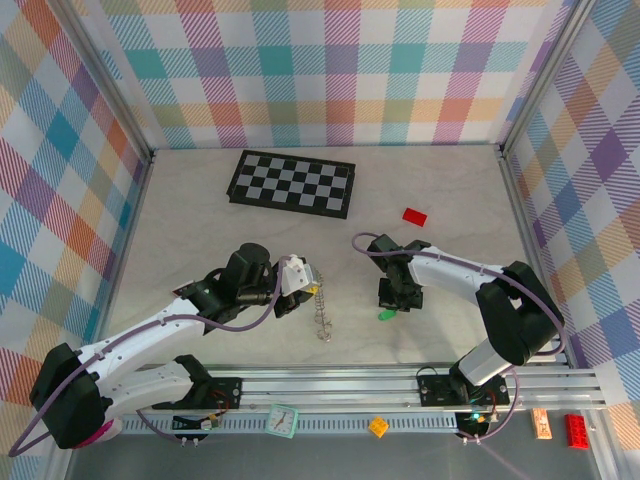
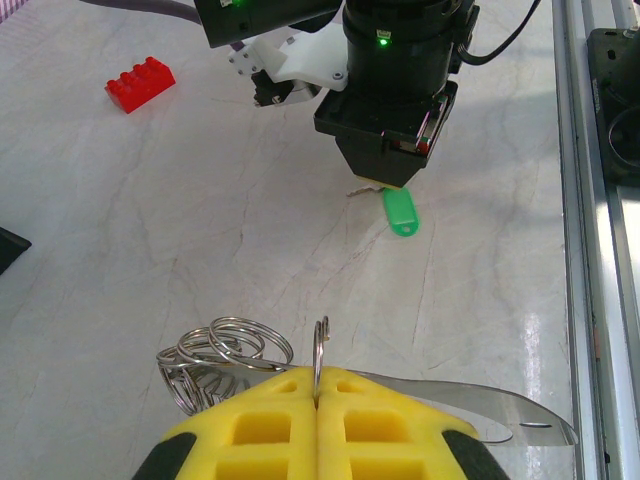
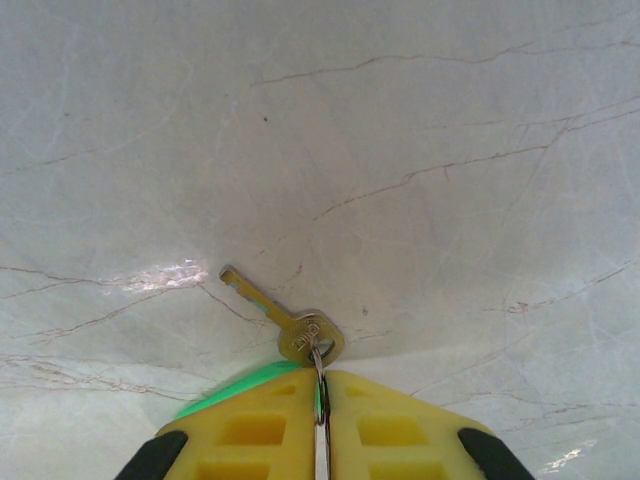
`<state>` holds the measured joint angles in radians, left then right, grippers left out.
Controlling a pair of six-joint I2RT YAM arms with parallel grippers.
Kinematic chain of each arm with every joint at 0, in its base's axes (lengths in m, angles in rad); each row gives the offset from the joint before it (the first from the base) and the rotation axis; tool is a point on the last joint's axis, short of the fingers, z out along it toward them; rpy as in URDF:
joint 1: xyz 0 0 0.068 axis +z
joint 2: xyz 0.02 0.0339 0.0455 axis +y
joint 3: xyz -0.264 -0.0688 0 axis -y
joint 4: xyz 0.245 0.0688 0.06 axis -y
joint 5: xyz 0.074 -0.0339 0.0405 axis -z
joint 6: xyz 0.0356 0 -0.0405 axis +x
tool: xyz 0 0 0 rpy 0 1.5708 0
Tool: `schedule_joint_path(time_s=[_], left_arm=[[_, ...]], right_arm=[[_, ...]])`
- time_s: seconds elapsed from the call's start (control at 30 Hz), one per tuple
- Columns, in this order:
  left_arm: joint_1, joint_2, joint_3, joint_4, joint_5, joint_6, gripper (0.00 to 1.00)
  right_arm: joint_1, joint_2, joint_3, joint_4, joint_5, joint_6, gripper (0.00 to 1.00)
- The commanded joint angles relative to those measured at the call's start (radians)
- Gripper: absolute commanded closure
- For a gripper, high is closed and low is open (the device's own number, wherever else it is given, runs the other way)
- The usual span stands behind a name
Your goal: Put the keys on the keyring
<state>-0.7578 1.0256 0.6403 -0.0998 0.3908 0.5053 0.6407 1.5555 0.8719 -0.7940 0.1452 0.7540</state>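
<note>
The left gripper (image 2: pixel 318 378) has its pads pressed together on the wire keyring (image 2: pixel 222 352) (coils bunched beside them). The right gripper (image 3: pixel 320 385) pinches the small ring of the green-tagged key (image 3: pixel 285 322), whose blade rests on the marble table (image 3: pixel 420 130).

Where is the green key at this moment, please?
In the top view the green key is right of centre, at the tip of the right gripper, which pinches its ring; the keyring in the left gripper is just to its left.
</note>
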Motion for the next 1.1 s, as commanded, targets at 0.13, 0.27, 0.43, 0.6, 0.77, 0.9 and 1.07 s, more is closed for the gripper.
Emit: schedule_joint_path(time_s=[0.13,0.27,0.43,0.6,0.77,0.9,1.07], left_arm=[[-0.011,-0.003,0.029,0.016,0.013,0.001,1.0],[-0.012,-0.005,0.024,0.017,0.013,0.002,1.0],[-0.012,-0.013,0.019,0.018,0.011,0.002,1.0],[-0.012,-0.011,0.034,-0.008,0.001,-0.022,1.0],[-0.012,-0.014,0.059,-0.046,-0.003,-0.07,1.0],[-0.012,-0.002,0.097,-0.103,-0.002,-0.109,1.0],[-0.011,0.023,0.134,-0.155,-0.014,-0.165,1.0]], right_arm=[[0.002,0.012,0.0,-0.007,-0.008,0.007,0.9],[0.002,0.004,0.005,-0.012,-0.002,0.005,1.0],[0.001,-0.04,0.012,-0.022,0.01,-0.01,1.0],[0.028,-0.193,-0.023,0.075,0.011,-0.137,1.0],[0.084,-0.365,-0.072,0.266,-0.009,-0.347,1.0],[0.095,-0.46,-0.089,0.406,-0.11,-0.528,1.0],[0.109,-0.503,-0.066,0.481,-0.257,-0.714,1.0]])
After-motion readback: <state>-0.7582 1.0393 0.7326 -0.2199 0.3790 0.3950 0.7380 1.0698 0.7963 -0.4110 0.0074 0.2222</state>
